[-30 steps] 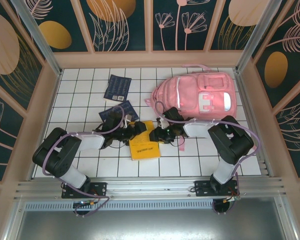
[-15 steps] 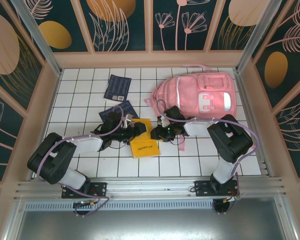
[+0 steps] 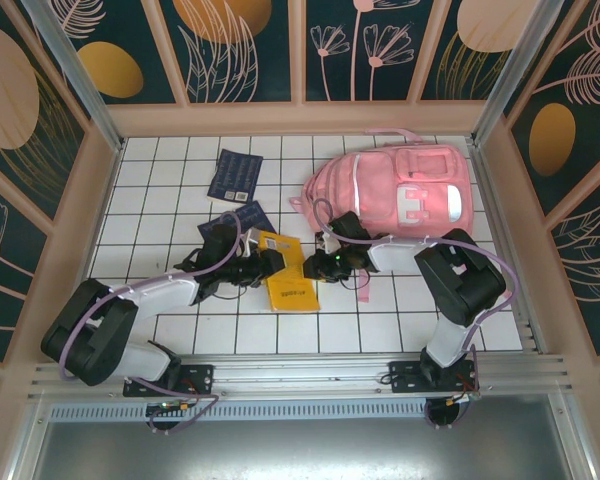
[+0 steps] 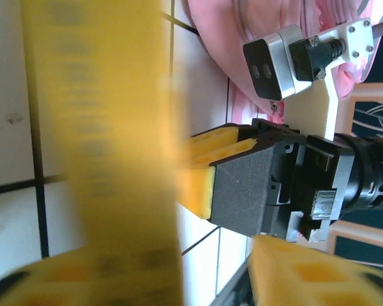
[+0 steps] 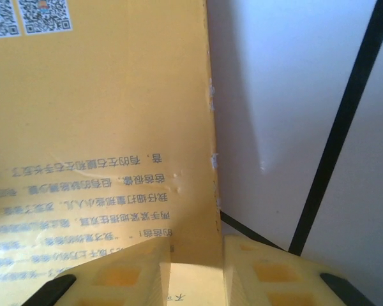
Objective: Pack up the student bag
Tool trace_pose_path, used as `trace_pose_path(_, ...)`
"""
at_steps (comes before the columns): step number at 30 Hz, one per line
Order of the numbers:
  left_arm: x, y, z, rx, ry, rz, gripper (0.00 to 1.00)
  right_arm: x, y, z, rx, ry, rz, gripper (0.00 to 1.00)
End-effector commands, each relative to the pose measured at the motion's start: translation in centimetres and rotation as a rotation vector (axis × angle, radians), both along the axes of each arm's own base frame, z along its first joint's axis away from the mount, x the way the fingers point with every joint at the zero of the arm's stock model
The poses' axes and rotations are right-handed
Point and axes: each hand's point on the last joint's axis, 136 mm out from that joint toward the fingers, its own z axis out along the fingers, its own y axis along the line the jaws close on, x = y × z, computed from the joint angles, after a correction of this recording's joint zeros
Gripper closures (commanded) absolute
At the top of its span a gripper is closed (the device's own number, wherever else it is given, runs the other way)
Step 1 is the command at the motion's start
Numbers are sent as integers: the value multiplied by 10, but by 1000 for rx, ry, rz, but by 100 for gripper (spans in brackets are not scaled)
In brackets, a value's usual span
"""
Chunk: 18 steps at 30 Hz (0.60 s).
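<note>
The student bag (image 3: 400, 188), a big pink backpack, lies on the tiles at the back right, and its pink fabric (image 4: 217, 38) shows in the left wrist view. A yellow book (image 3: 288, 278) lies slightly tilted between the two grippers. My right gripper (image 3: 313, 266) is part open around its corner, where the printed cover (image 5: 102, 115) fills the narrow gap between the jaws of my right gripper (image 5: 196, 271). My left gripper (image 3: 270, 262) is open around the book's other side. There the blurred book (image 4: 115, 159) passes between the jaws of my left gripper (image 4: 159, 277), with white tile showing beside one finger.
Two dark blue books (image 3: 235, 175) (image 3: 236, 224) lie on the tiles behind the left arm. Pink-framed walls (image 3: 110, 200) close in the white tiled table (image 3: 160, 330) on three sides. The backpack's strap (image 3: 363, 282) trails beside the right arm.
The yellow book has tipped from lying nearly flat to being slightly raised on its left side. My left arm has lifted and drawn slightly back left and its jaws have narrowed around the book. The right jaws have closed further.
</note>
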Motion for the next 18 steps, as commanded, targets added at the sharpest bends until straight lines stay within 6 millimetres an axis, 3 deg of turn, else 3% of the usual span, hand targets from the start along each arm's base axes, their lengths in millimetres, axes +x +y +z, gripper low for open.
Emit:
trace_pose_path(1,4,-8,17,-60,-70,-28,67,1,-2,-8,-24,-4,6,73)
trace_pose_path(6,5,-12,21,-107,-109,-43,100,9,-10,1,-60,-72,-27,78)
trace_pose_path(10,14,-11,52,-128,-218,-34,100,22,-17,35,-51,-186,-86,79)
trace_pose_path(12,21,-7,73,-120,-282,-11,100,28,-16,61,-9,-237,-114,71)
trace_pose_path(16,34,1,125,-160,-416,64,100,33,-4,118,141,-304,-135,42)
trace_pose_path(18,37,7,150,-201,-472,112,100,34,-1,140,198,-326,-153,37)
